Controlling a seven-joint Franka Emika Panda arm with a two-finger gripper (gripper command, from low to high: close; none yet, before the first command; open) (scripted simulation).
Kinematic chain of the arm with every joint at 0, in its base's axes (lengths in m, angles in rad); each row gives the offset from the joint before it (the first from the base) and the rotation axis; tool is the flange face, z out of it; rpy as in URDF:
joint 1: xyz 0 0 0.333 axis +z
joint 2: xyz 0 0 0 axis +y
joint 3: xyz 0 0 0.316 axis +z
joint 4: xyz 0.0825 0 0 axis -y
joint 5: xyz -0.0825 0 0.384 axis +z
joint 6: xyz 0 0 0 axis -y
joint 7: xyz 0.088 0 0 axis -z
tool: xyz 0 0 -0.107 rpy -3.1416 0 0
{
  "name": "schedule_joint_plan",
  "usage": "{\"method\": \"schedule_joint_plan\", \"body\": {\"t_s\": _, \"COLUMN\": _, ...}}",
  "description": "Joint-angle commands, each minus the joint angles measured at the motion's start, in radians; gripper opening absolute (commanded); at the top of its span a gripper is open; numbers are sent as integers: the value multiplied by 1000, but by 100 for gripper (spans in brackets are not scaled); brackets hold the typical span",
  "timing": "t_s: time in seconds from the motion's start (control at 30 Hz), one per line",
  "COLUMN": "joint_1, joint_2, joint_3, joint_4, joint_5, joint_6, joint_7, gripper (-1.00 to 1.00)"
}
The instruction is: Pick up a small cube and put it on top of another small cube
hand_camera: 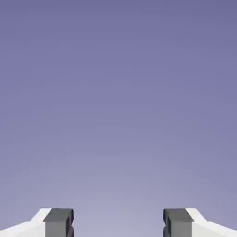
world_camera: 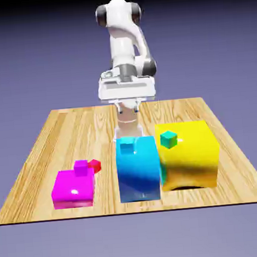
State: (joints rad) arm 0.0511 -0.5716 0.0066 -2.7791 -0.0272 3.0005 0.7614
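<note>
The small red cube [world_camera: 94, 166] lies on the wooden table [world_camera: 54, 137], touching the back right corner of a big magenta block [world_camera: 73, 189]. A tiny magenta cube [world_camera: 81, 166] sits on that block. My gripper [world_camera: 128, 125] hangs high in front of the arm's base, well behind a tall blue block [world_camera: 138, 171] and well away from the red cube. In the hand view the gripper [hand_camera: 118, 224] is open, its grey fingertips [hand_camera: 59, 222] wide apart with only plain backdrop between them. No cube shows in the hand view.
A small cyan cube [world_camera: 126, 146] rests on top of the blue block. A big yellow block [world_camera: 189, 155] stands against the blue block's right side and carries a small teal cube [world_camera: 168, 139].
</note>
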Motion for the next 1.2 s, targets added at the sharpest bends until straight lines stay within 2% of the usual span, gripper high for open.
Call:
{"method": "schedule_joint_plan", "body": {"t_s": 0.0, "joint_1": 26, "joint_2": 3, "joint_3": -36, "joint_4": 15, "joint_5": -28, "joint_6": -37, "joint_7": 16, "gripper": 0}}
{"method": "schedule_joint_plan", "body": {"t_s": 0.27, "joint_1": 229, "joint_2": 29, "joint_3": -326, "joint_4": 137, "joint_5": -247, "joint_6": -330, "joint_7": 139, "gripper": 0}}
{"method": "schedule_joint_plan", "body": {"t_s": 0.87, "joint_1": 584, "joint_2": 406, "joint_3": -978, "joint_4": 303, "joint_5": -279, "joint_6": -916, "joint_7": 341, "gripper": 0}}
{"method": "schedule_joint_plan", "body": {"t_s": 1.17, "joint_1": 590, "joint_2": 707, "joint_3": -1124, "joint_4": 273, "joint_5": 99, "joint_6": -1096, "joint_7": 321, "gripper": 0}}
